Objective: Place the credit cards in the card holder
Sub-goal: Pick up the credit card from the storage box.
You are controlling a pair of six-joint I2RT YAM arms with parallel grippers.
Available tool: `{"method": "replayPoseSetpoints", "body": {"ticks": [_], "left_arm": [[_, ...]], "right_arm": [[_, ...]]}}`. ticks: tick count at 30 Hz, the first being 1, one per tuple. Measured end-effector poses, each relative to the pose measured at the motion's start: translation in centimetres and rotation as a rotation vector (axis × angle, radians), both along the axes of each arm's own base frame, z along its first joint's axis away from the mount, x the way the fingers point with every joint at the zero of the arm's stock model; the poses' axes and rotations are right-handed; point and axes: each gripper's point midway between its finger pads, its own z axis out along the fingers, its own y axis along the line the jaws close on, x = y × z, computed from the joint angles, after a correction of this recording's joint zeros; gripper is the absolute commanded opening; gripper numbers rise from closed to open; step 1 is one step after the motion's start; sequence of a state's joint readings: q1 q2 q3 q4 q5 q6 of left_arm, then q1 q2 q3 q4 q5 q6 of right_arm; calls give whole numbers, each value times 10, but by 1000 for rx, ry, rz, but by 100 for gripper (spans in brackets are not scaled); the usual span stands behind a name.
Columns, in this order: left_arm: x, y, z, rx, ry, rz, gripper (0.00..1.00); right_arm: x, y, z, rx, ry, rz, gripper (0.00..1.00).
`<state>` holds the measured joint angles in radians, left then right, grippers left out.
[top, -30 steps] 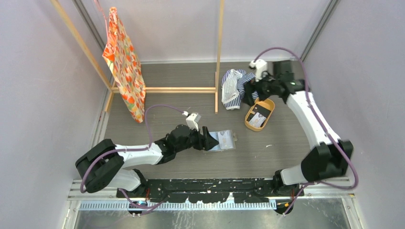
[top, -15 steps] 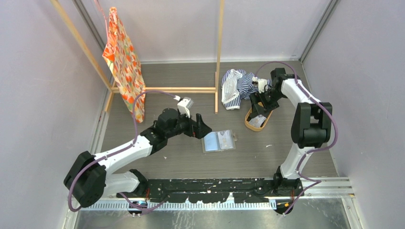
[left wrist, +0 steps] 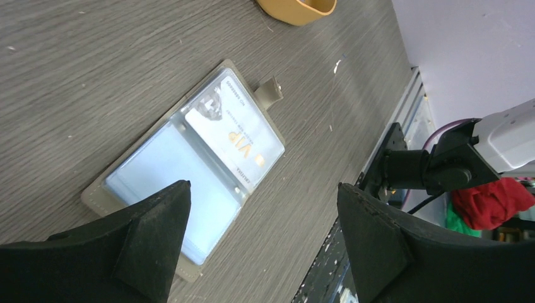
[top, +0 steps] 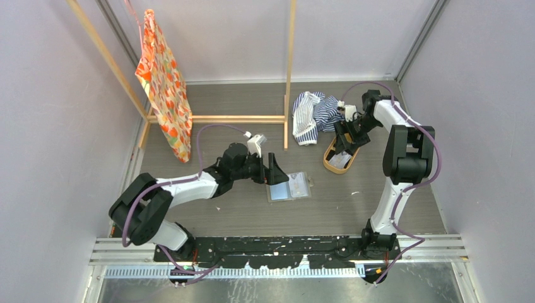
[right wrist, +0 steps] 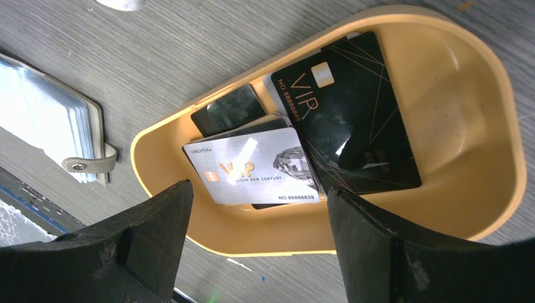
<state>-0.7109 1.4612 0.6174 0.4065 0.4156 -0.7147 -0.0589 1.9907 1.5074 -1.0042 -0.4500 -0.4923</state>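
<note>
Both grippers hang with jaws spread and nothing between them. The left gripper [top: 276,172] is over the left edge of the small grey-taupe, leather-like folding card holder [top: 291,188]. The right gripper [top: 344,144] is over the oval orange-tan plastic tray [top: 327,163] and hides the tray's far end in the top view.

Largest nearby is the pale wooden frame [top: 288,76]. Its upright post meets the grey wood-grain table [top: 240,218] just far of the card holder, with a cross rail running left from it. An orange-and-green floral fabric bag [top: 165,88] hangs from the frame's slanted pole at the far left, well apart from both grippers. A crumpled blue-and-white striped cloth [top: 310,117] lies right of the post, near the tray's far-left side and just beside the right arm's wrist.

The tray sits on the right side of the table. The credit cards [right wrist: 287,136] lie overlapping inside it. A black VIP card [right wrist: 359,126] lies across the middle, and a silver-white VIP card [right wrist: 249,169] rests on top of other dark cards at one end.

The card holder lies open and flat at mid-table, near-left of the tray and apart from it, with its clear sleeves facing up. A pale VIP card [left wrist: 236,129] shows in its right half, and its closing tab [left wrist: 271,90] points right.
</note>
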Motion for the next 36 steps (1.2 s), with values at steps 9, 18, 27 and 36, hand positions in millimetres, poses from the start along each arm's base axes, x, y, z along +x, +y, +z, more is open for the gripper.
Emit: {"method": "replayPoseSetpoints", "body": {"ticks": [9, 18, 27, 36], "left_arm": [[-1, -14, 5, -69, 63, -23, 84], [-1, -18, 13, -105, 69, -29, 83], [-1, -19, 14, -111, 71, -30, 83], [6, -27, 20, -125, 70, -40, 82]], "right_arm": [[-2, 3, -11, 8, 32, 5, 82], [-7, 11, -13, 33, 55, 25, 74], [-21, 25, -6, 120, 92, 50, 65], [-28, 37, 27, 195, 51, 62, 61]]}}
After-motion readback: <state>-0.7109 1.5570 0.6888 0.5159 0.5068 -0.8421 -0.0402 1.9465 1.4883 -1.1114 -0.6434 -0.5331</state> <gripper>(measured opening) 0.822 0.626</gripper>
